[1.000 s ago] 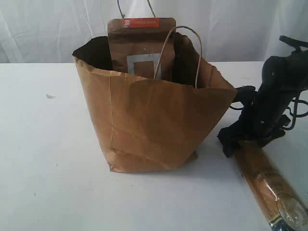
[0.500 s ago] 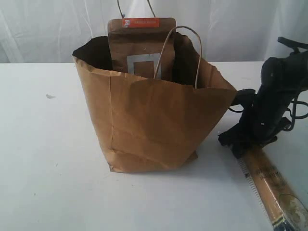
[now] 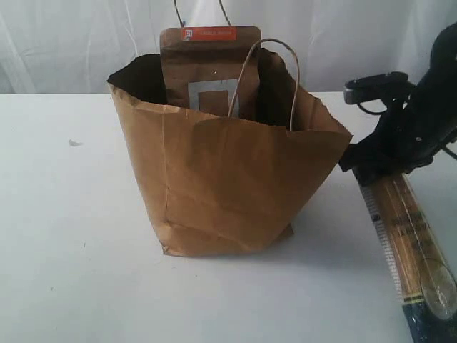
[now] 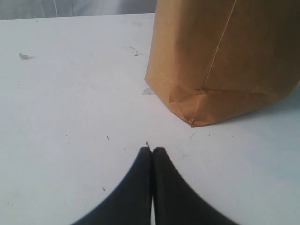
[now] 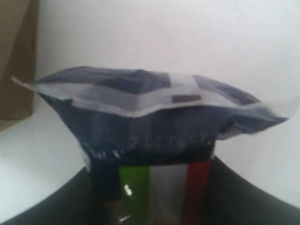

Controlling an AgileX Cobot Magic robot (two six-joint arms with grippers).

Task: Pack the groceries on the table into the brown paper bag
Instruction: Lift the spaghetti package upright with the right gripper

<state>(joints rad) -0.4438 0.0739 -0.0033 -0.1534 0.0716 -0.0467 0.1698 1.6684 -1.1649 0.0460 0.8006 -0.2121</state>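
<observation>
Spaghetti pack [image 3: 408, 243] pinched by one end in right hand [image 3: 377, 175], jaws partway closed onto the dark sealed strip; that end filling the right wrist view. Long axis slanting from the hand down and outward, trailing end low by bench [image 3: 71, 250]; cannot tell whether resting there or clear. Brown paper bag [image 3: 228, 186] just beside right hand, on the side toward left hand [image 4: 151, 152], mouth open, rim seemingly higher than the grip. Kraft pouch [image 3: 208, 71] upright inside, poking above the rim. Right hand by far the nearer, and the loaded one. Likely calls for a lift until the trailing end clears the rim, then a sweep over the mouth with the pack tipped nearer upright. Right arm raised, wrist bent down over the pack. Left hand shut tight on nothing, low over bench, bag's bottom corner ahead of its tips, apart.
</observation>
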